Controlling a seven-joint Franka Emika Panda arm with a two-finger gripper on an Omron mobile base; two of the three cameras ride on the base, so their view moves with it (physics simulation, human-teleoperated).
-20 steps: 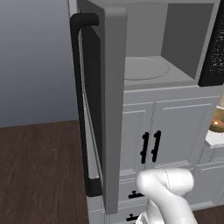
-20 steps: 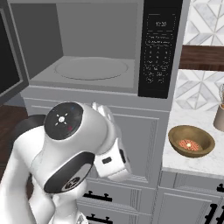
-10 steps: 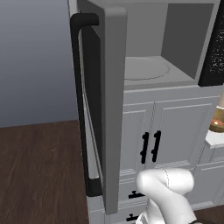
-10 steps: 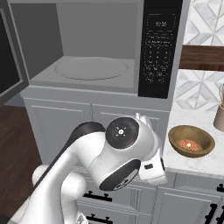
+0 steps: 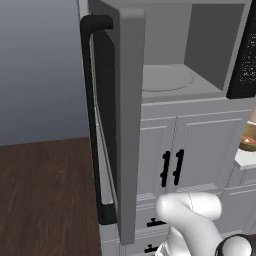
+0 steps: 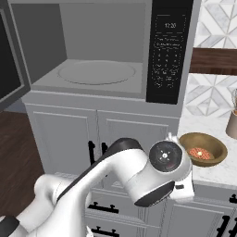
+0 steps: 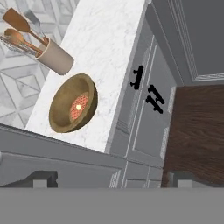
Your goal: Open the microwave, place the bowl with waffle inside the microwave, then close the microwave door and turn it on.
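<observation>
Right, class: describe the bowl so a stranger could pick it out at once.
Find the large grey microwave with its door swung open; to its right runs a white marble counter. On it sits the small round tan wooden bowl holding a reddish waffle, beside a beige utensil holder, which is taller and full of spoons.

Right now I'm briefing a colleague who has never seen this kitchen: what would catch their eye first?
Probably the large grey microwave, its dark-windowed door with the long black bar handle swung wide open and the round turntable bare inside. Next, the small round tan wooden bowl holding a reddish waffle, on the white marble counter right of the microwave, beside a beige cup of wooden utensils. The white arm's open gripper looks down over that counter edge.
</observation>
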